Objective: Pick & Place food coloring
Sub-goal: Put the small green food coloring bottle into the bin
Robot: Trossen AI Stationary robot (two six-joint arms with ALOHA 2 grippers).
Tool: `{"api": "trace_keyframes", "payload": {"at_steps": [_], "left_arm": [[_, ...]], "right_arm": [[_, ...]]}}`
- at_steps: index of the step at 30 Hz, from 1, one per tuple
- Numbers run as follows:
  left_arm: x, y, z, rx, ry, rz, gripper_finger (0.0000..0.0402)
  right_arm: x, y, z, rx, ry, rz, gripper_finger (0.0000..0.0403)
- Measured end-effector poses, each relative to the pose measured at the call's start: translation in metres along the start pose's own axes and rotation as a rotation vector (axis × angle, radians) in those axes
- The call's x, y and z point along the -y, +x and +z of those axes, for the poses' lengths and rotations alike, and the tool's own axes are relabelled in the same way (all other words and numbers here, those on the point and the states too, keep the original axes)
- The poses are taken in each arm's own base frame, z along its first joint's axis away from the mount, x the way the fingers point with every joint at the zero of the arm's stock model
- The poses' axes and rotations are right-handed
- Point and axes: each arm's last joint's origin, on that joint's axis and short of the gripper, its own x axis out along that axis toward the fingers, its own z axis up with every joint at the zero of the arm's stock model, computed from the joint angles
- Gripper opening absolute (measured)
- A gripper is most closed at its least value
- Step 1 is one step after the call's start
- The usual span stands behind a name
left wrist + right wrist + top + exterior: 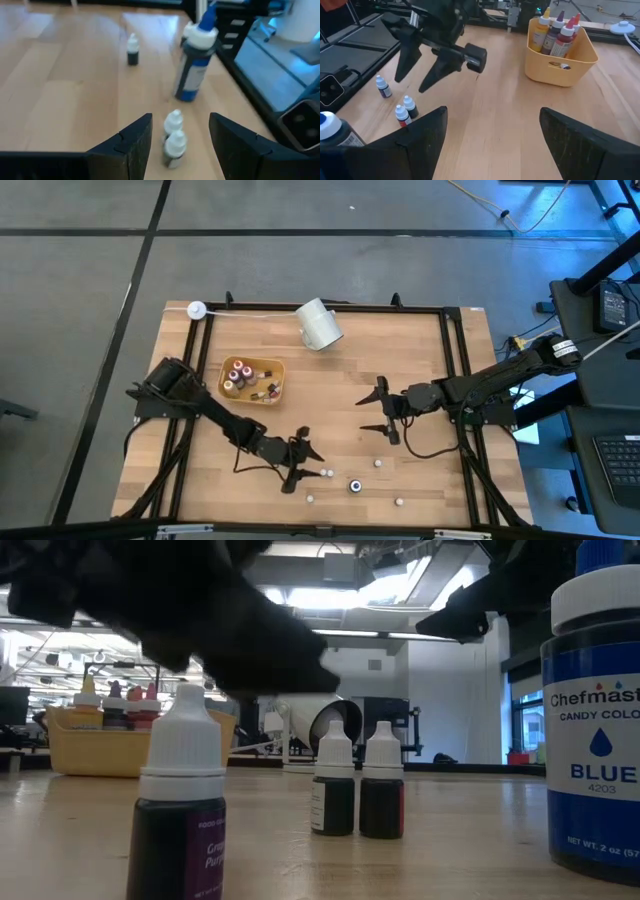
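Reaching with its fingers apart, the left gripper (177,142) hovers near two tiny white-capped dropper bottles (172,137) standing touching on the wooden surface (340,380). Closing now would grab neither. The right gripper (382,412) waits, fingers apart.

Grey floor (80,280) with dark seams surrounds the wooden table (420,360).

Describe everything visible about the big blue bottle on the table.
The big blue bottle stands upright on the wooden table near its front edge, larger than the tiny dropper bottles around it. Its body looks like dark plastic with a blue label reading "Chefmaster", "Candy Color" and "BLUE", topped by a white collar and a blue nozzle tip. Nothing touches it; the left gripper hangs open close by.
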Motion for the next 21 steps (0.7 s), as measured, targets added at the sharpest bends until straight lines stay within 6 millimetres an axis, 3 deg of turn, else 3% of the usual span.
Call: {"api": "trace_keyframes", "payload": {"at_steps": [12, 21], "left_arm": [[-0.002, 0.006, -0.013, -0.034, -0.141, 0.017, 0.0191], [0.000, 0.005, -0.014, -0.039, 0.004, 0.032, 0.0191]], "right_arm": [[0.000, 0.000, 0.000, -0.001, 0.000, 0.000, 0.0316], [0.000, 0.000, 0.000, -0.001, -0.001, 0.000, 0.0316]]}}
